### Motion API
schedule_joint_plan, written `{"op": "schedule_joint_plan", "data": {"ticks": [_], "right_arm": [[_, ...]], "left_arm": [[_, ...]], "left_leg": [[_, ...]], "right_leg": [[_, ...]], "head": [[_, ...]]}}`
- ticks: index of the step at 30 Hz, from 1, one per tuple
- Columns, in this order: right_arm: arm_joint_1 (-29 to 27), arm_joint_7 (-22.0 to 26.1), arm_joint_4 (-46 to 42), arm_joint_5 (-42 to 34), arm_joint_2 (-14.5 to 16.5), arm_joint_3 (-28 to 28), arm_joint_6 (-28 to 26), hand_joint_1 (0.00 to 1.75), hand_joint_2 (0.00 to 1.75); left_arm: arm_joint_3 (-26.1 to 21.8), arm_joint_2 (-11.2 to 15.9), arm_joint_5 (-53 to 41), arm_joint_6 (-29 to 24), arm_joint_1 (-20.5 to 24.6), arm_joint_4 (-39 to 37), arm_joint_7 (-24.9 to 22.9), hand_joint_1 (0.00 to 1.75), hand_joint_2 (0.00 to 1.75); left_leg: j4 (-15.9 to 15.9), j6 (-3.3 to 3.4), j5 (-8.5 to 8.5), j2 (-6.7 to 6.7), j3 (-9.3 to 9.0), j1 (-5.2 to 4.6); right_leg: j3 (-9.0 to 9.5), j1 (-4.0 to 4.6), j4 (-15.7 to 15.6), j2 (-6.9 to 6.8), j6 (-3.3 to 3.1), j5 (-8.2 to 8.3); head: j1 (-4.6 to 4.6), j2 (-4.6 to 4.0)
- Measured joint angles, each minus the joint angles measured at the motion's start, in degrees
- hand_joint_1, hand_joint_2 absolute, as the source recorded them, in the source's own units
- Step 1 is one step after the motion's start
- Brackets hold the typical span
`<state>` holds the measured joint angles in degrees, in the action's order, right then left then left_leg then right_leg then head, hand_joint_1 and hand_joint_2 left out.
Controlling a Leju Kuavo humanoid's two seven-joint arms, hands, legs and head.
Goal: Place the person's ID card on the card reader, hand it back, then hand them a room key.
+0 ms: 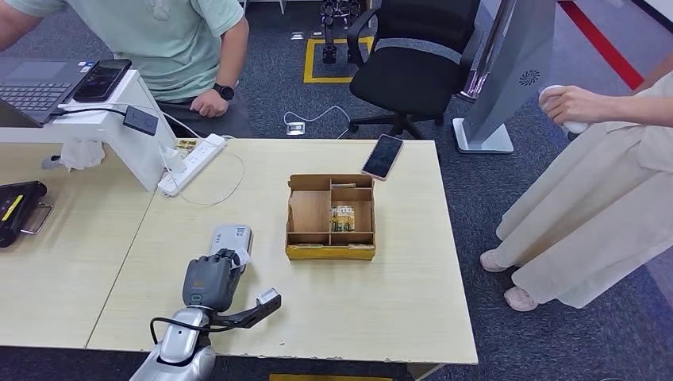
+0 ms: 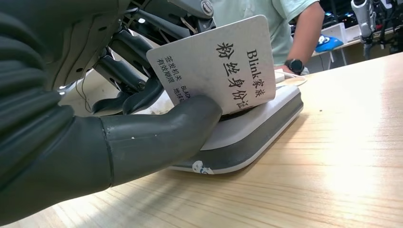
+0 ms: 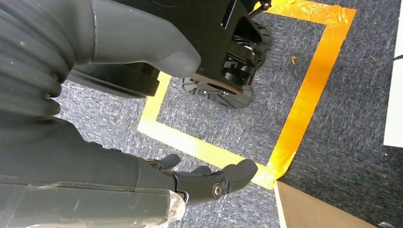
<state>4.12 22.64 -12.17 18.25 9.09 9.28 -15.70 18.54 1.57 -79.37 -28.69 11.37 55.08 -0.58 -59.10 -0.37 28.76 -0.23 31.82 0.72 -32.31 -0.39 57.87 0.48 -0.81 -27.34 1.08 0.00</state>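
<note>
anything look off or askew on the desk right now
The phone: it lies tilted, its top end poking past the table's far edge. The ID card leans tilted on the card reader, but the left hand holds it.

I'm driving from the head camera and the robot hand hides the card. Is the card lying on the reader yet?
Observer: Not flat. The left wrist view shows the left robot hand pinching the card tilted, with its lower edge down at the card reader.
Operator: Is there writing on it?
Observer: Yes, black print, including the word Blink.
Operator: Where's the other robot hand?
Observer: The right robot hand hangs over grey carpet with yellow tape, holding nothing.
</note>
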Motion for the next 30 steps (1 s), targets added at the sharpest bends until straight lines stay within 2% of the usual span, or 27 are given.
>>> {"op": "schedule_joint_plan", "data": {"ticks": [8,16,22,26,30], "right_arm": [[0.18,0.06,-0.09,0.0,0.01,-0.54,-0.02,0.0,1.75],[0.17,0.17,-0.09,0.0,0.09,-1.26,-0.3,0.0,1.75],[0.16,0.42,-0.09,0.27,0.17,-1.59,-1.09,0.0,1.75],[0.17,0.49,-0.09,0.37,0.28,-1.79,-1.2,0.0,1.75],[0.18,0.5,-0.09,0.8,0.38,-1.92,-1.29,0.0,1.75]], "left_arm": [[0.02,1.09,0.33,0.53,0.32,0.02,-0.91,1.75,1.75],[-0.29,2.08,2.56,-4.39,0.13,2.11,-1.7,1.75,1.75],[-3.13,2.29,6.14,-9.9,1.05,7.39,-0.07,1.75,1.75],[-5.18,1.82,5.13,-10.69,1.75,10.27,1.82,1.75,1.75],[-8.19,0.13,4.56,-10.76,2.16,12.55,4.04,1.75,1.75]], "left_leg": [[0.0,-0.07,-0.05,0.0,-0.07,0.0],[0.0,-0.09,-0.14,0.0,-0.05,0.03],[0.0,-0.09,-0.16,-0.01,0.0,0.04],[0.0,-0.09,-0.15,0.0,0.02,0.03],[-0.01,-0.09,-0.15,0.0,0.05,0.02]], "right_leg": [[0.04,0.0,0.06,0.0,-0.05,0.04],[-0.01,0.0,0.09,0.0,-0.08,0.06],[-0.08,0.01,0.09,0.0,-0.11,0.1],[-0.11,0.01,0.09,0.01,-0.11,0.1],[-0.13,0.0,0.09,0.01,-0.11,0.1]], "head": [[0.01,0.0],[0.01,0.0],[0.0,0.0],[0.01,0.0],[-0.01,0.0]]}}
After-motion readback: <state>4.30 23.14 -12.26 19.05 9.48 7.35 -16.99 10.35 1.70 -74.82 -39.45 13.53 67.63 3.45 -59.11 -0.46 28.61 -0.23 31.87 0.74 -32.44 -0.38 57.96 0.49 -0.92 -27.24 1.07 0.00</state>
